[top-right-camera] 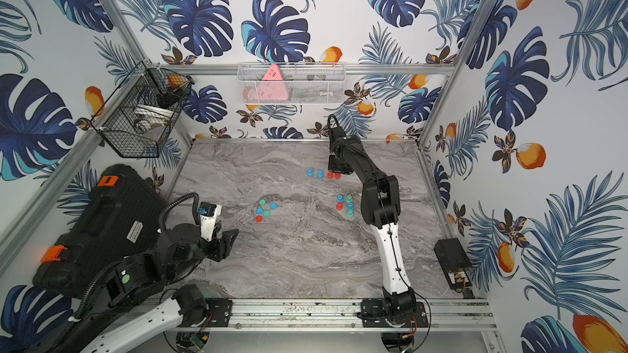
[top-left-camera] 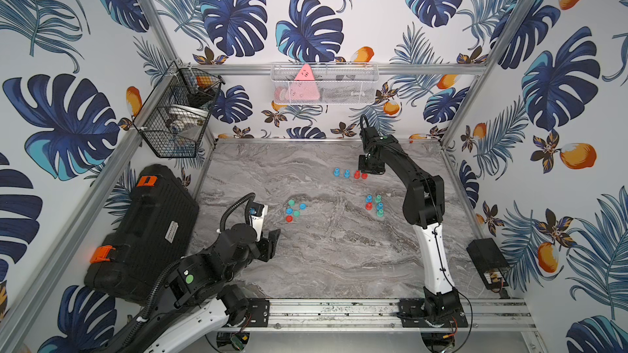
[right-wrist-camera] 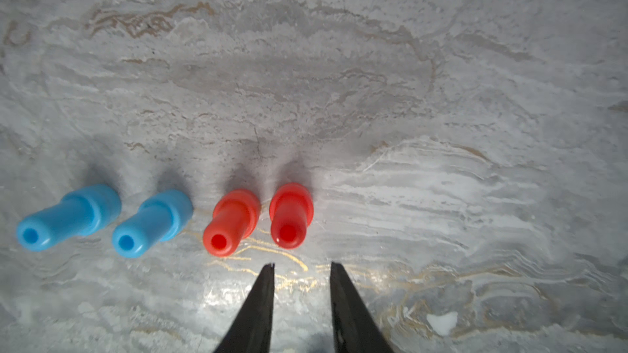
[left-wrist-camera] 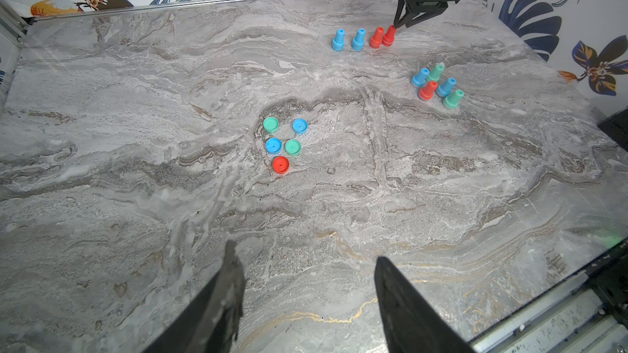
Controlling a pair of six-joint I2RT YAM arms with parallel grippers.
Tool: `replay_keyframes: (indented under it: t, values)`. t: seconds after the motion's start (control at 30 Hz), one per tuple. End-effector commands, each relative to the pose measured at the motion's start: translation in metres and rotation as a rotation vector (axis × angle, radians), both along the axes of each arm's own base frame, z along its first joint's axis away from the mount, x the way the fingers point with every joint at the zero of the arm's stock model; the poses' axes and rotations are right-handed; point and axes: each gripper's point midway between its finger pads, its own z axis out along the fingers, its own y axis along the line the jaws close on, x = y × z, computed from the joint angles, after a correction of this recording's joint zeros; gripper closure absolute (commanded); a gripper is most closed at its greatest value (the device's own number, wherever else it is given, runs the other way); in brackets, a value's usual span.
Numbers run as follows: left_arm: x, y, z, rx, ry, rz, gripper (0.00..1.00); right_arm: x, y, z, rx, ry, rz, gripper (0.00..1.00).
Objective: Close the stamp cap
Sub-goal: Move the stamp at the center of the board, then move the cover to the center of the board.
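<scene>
We take the cluster of loose caps as our landmark: a red cap (left-wrist-camera: pixel 280 164), two blue and two green lie open side up in the middle of the marble table (left-wrist-camera: pixel 136 130). Well behind the caps and to their right stands a row of four stamps, two blue and two red, which look to us already capped. The right gripper (right-wrist-camera: pixel 302 264) hangs just over the end red stamp (right-wrist-camera: pixel 291 215) of that row, its jaws slightly apart and empty, clear of the stamp. Right of the caps stand five more stamps (left-wrist-camera: pixel 427 90), matching the loose caps in colour, so we judge them uncapped and the task roughly half done. The left gripper (left-wrist-camera: pixel 306 251) hovers in front of the caps, jaws apart, holding nothing. We judge this the gap between stamps: next we would lift clear of the row, grasp one stamp by its handle, and press it straight down into a cap of matching colour.
</scene>
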Motion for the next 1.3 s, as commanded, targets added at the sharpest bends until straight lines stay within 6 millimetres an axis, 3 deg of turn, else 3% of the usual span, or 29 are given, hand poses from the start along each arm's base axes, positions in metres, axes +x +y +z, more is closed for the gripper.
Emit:
replay_keyframes:
  t: [0.0,0.3,0.5,0.8,1.13,1.27]
  values:
    - [0.003,0.001,0.004,-0.006,-0.02,0.011,0.34,-0.008,0.0,0.016,-0.003,-0.02,-0.005,0.69]
    - [0.001,0.004,0.006,-0.011,-0.031,0.02,0.34,-0.051,0.001,0.051,0.008,-0.052,0.023,0.68]
    - [0.0,0.004,0.007,-0.011,-0.028,0.013,0.34,-0.096,-0.002,0.082,0.035,-0.085,0.059,0.68]
    - [-0.001,0.003,0.008,-0.015,-0.031,0.009,0.34,-0.164,-0.014,0.11,0.099,-0.132,0.096,0.67]
    - [0.0,0.001,0.004,-0.004,-0.013,0.008,0.34,-0.233,-0.05,0.103,0.071,-0.136,0.066,0.67]
    - [0.001,-0.001,0.002,0.002,-0.001,0.003,0.34,-0.262,-0.066,0.082,0.05,-0.097,0.024,0.66]
